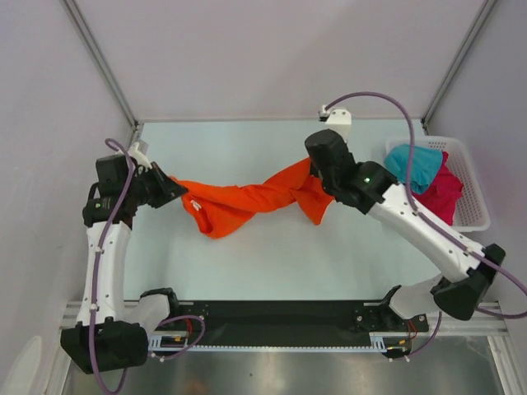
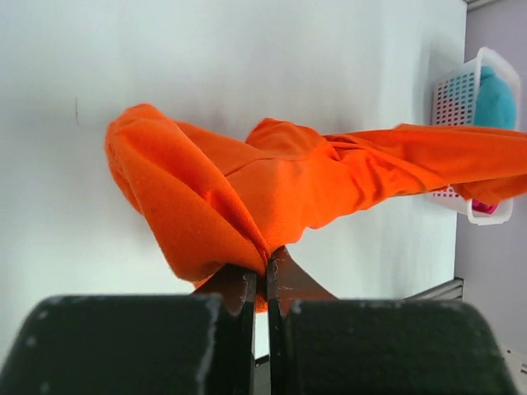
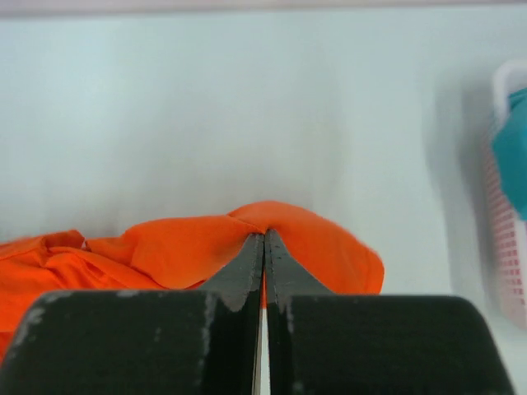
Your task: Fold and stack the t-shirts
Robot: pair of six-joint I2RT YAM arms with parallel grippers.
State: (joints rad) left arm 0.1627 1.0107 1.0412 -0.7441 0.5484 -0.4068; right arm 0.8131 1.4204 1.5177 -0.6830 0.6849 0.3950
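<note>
Spanning the counter [image 1: 247, 271] left to right, twisted orange t-shirt [image 1: 247, 202] sags mid-length, long axis running jaws to jaws: left jaws clamped on its left end, right jaws clamped on its right end.

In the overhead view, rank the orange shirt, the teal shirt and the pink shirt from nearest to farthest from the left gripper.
1. The bright orange cloth t-shirt: pinched in the left gripper, stretched across mid-table.
2. The teal cloth t-shirt: far right, in the white slotted plastic basket.
3. The magenta-pink cloth t-shirt: same basket, just right of the teal one.
</note>
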